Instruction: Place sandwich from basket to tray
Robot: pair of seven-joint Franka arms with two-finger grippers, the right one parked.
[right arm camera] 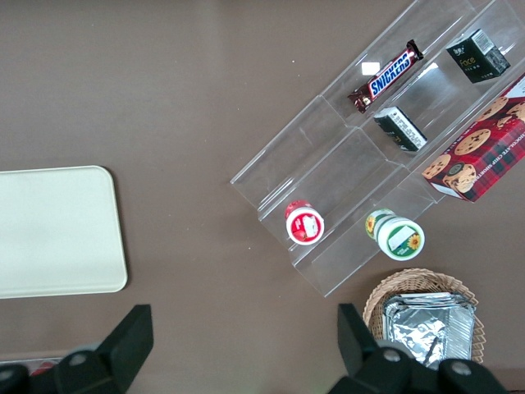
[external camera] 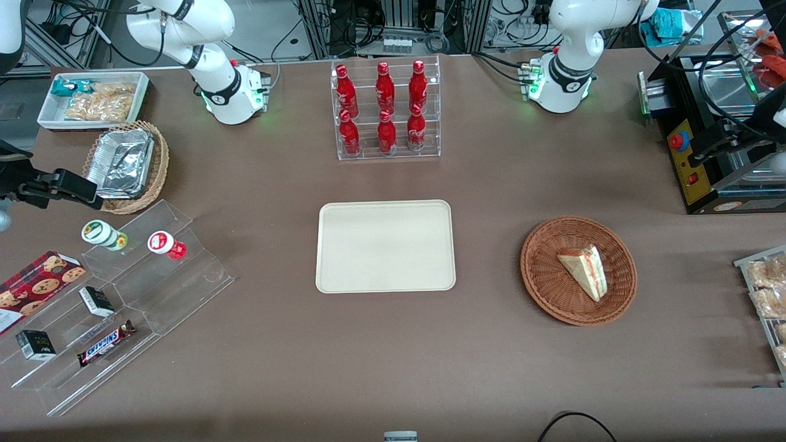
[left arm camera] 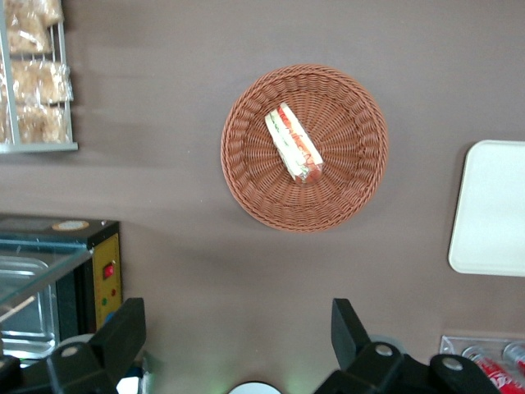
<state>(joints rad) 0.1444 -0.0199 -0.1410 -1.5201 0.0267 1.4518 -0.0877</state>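
The small triangular sandwich wedge of white bread with red and green filling lies on its side in the round, shallow, reddish-brown woven wicker basket, a little off the basket's middle. The basket stands on the brown table toward the working arm's end. The flat cream-coloured rectangular tray with rounded corners sits beside it at mid-table, apart from the basket, with nothing on it.

In the left wrist view the sandwich shows its striped cut edge upward inside the basket, and one end of the tray is visible beside it. The left arm's gripper hangs high above the table, well clear of the basket, its jaws spread wide apart and holding nothing; bare table shows between the two black fingers.

Farther from the front camera than the tray stands a clear acrylic rack of red bottles. A black machine with a red button stands at the working arm's end of the table, near a wire rack of bagged pale snacks
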